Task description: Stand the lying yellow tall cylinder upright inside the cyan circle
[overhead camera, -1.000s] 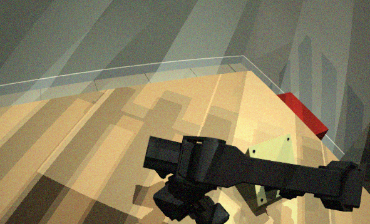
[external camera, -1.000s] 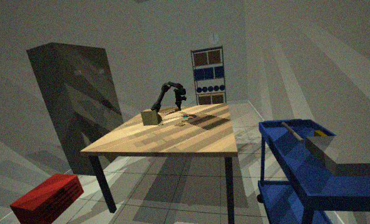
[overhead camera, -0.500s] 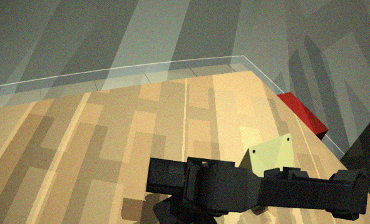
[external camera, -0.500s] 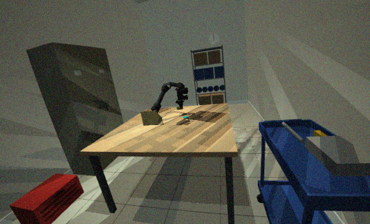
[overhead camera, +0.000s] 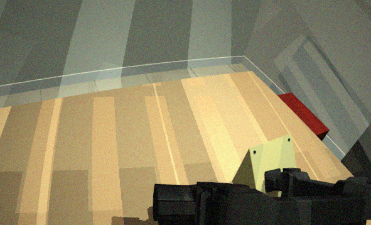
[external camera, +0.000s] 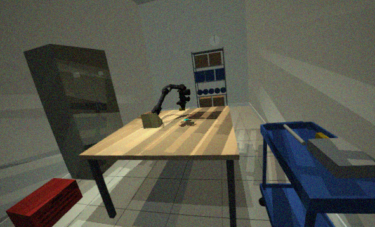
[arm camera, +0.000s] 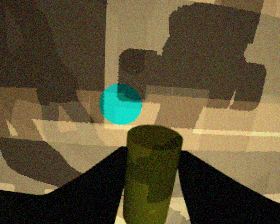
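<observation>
Cylinder (external camera: 182,109) (arm camera: 150,175) is above the table (overhead camera: 136,151) (external camera: 163,149) (arm camera: 236,172), long axis near upright, one end facing the wrist cam. Gripper (external camera: 182,106) (arm camera: 152,155) part-open, clamped on it. Cyan circle (external camera: 186,120) (arm camera: 120,104) flat on the striped wood table. Red box (overhead camera: 306,114) (external camera: 46,201) on the floor beside table, blue cart (external camera: 350,203) on table's opposite side, rack (external camera: 225,82) beyond table. Tiled floor, grey walls.

One arm (overhead camera: 236,204) (external camera: 176,86) and one table (overhead camera: 127,141) (external camera: 163,146) show, with one cyan circle (external camera: 186,120) (arm camera: 120,104) and one yellow cylinder (external camera: 182,109) (arm camera: 150,175). In the exterior view, one red box (overhead camera: 304,114) (external camera: 46,201) fills the lower left, one cabinet (external camera: 44,95) the left, one blue cart (external camera: 309,203) the lower right. One shelf unit (external camera: 195,76) and one clock (external camera: 214,40) stand upper centre.
</observation>
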You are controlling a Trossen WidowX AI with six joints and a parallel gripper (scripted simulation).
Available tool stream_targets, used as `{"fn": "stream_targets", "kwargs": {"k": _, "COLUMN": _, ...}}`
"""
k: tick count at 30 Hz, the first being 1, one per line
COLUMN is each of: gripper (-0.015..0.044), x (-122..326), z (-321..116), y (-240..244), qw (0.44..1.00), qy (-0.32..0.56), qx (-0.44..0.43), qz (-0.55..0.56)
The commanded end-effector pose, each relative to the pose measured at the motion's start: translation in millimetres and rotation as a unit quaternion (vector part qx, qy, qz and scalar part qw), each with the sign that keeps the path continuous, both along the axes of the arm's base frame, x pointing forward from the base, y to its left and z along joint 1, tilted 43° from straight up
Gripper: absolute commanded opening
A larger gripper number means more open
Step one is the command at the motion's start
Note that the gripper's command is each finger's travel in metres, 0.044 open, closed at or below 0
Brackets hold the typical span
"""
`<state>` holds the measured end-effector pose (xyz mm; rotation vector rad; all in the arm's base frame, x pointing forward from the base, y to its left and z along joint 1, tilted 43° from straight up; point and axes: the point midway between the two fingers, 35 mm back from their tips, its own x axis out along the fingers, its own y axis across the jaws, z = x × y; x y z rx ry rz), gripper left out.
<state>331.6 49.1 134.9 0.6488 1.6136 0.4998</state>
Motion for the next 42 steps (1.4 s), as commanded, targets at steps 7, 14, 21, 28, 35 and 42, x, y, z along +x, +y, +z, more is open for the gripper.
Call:
{"fn": "stream_targets", "kwargs": {"k": 7, "gripper": 0.0105, "x": -2, "z": 24, "y": 21, "qw": 0.997, "qy": 0.049, "qx": 0.002, "qz": -0.054}}
{"fn": "stream_targets", "kwargs": {"k": 14, "gripper": 0.0105, "x": -3, "z": 24, "y": 23, "qw": 0.997, "qy": 0.049, "qx": -0.002, "qz": -0.055}}
{"fn": "stream_targets", "kwargs": {"k": 21, "gripper": 0.0105, "x": -5, "z": 19, "y": 24, "qw": 0.998, "qy": 0.039, "qx": -0.023, "qz": -0.054}}
{"fn": "stream_targets", "kwargs": {"k": 28, "gripper": 0.0105, "x": -6, "z": 14, "y": 26, "qw": 0.997, "qy": 0.027, "qx": -0.043, "qz": -0.053}}
{"fn": "stream_targets", "kwargs": {"k": 35, "gripper": 0.0105, "x": -7, "z": 9, "y": 27, "qw": 0.997, "qy": 0.015, "qx": -0.063, "qz": -0.053}}
{"fn": "stream_targets", "kwargs": {"k": 42, "gripper": 0.0105, "x": -7, "z": 5, "y": 29, "qw": 0.995, "qy": 0.002, "qx": -0.082, "qz": -0.054}}
